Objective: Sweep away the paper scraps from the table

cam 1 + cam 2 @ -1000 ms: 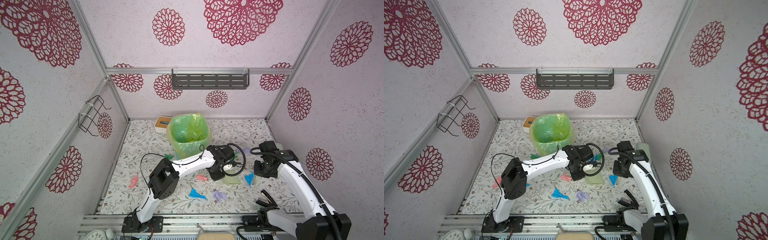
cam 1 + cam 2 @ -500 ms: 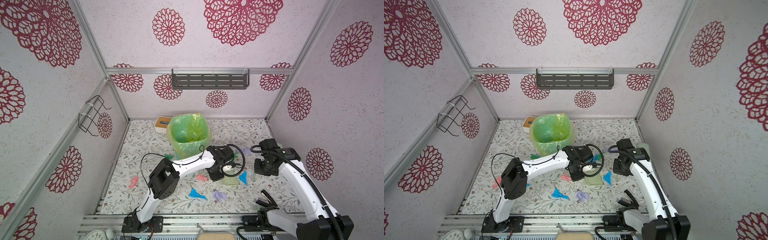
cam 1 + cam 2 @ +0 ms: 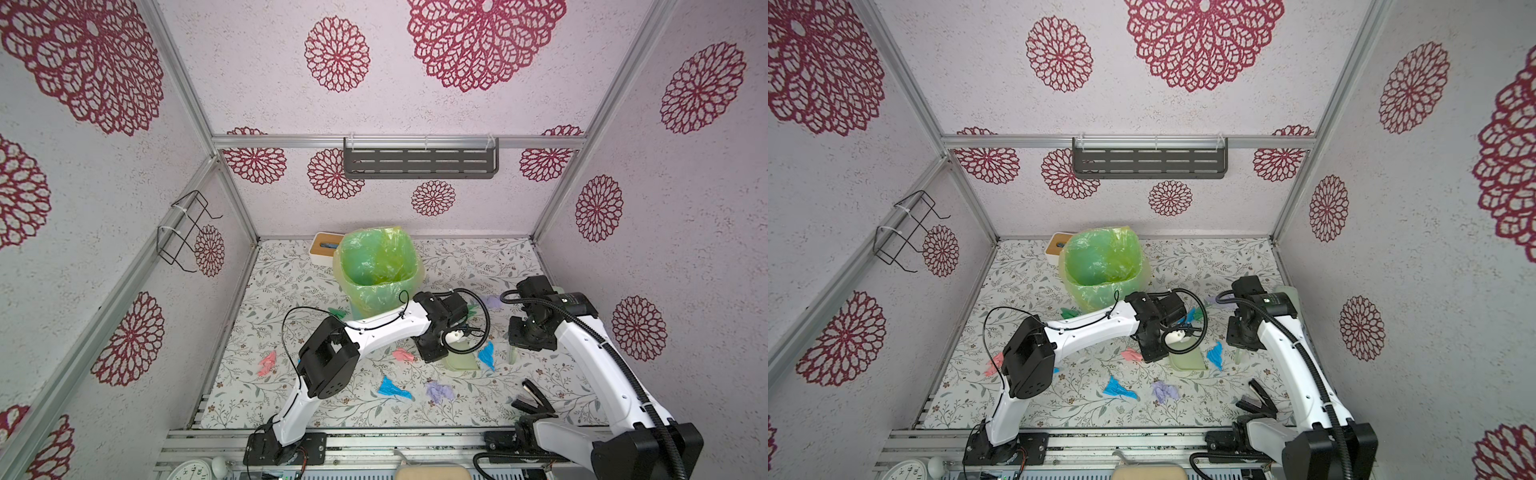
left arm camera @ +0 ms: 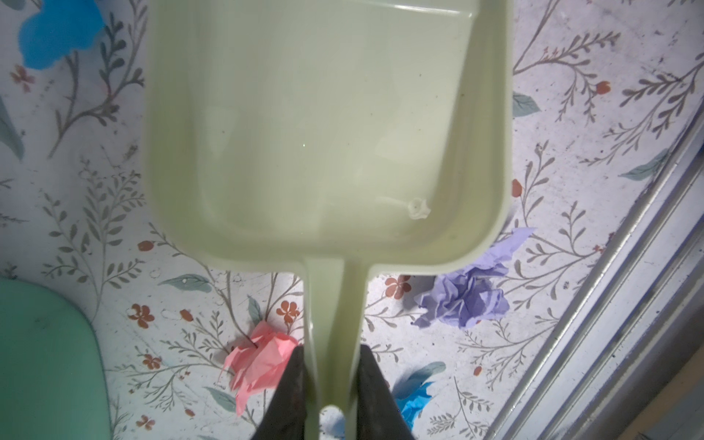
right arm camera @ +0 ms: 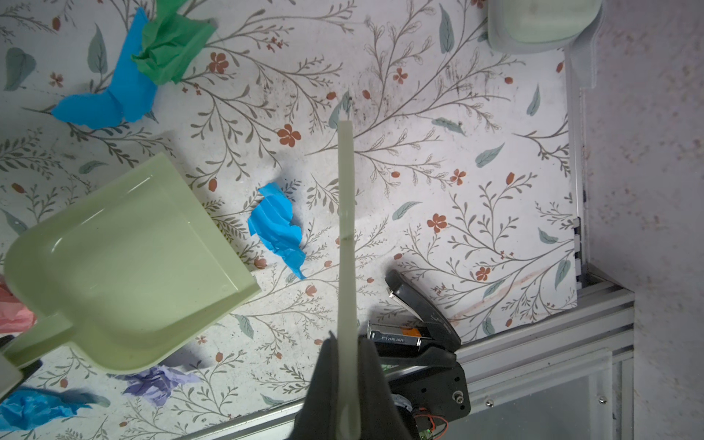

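Up on the left wall, a wire basket (image 3: 183, 232), nothing legible inside. At the back of the bench (image 3: 478, 257), a small white box (image 3: 322, 249) with wooden lid, something blue in its slot, partly behind the bin (image 3: 376, 266); within the yellow-green liner, only crumpled plastic to be made out. Right of centre, a pale green dustpan (image 4: 324, 133), handle pinched narrow between the fingers of the left tool (image 4: 330, 375), mouth turned toward the right arm; in the pan, one tiny white crumb (image 4: 418, 208). Resting on the bench or held just above it: cannot tell. Against the right wall, a pale tub (image 5: 541, 23), contents out of sight.

Strewn over the bench, none in the pan, the paper scraps (image 3: 1119, 388): pink scrap (image 3: 267, 363) alone near the left rail (image 3: 224, 328); green scrap (image 3: 337, 312) at the bin's foot; second pink scrap (image 3: 402, 354) just left of the left tool; blue scrap (image 3: 392, 388) and lilac scrap (image 3: 439, 390) nearer the front rail (image 3: 415, 436); second blue scrap (image 5: 276, 228) between the pan's mouth and the sweeper blade (image 5: 346, 190); blue-and-green pair (image 5: 144, 64) and second lilac scrap (image 3: 492, 300) farther back, behind the two wrists.

Right tool (image 5: 344, 358) closed tight on the thin sweeper blade, seen edge-on, tip pointing down at the bench. Black stapler (image 5: 415, 316), jaws agape, in the front right corner beside the front rail. Open room: back right quarter of the bench, plus the strip between left rail and left arm.
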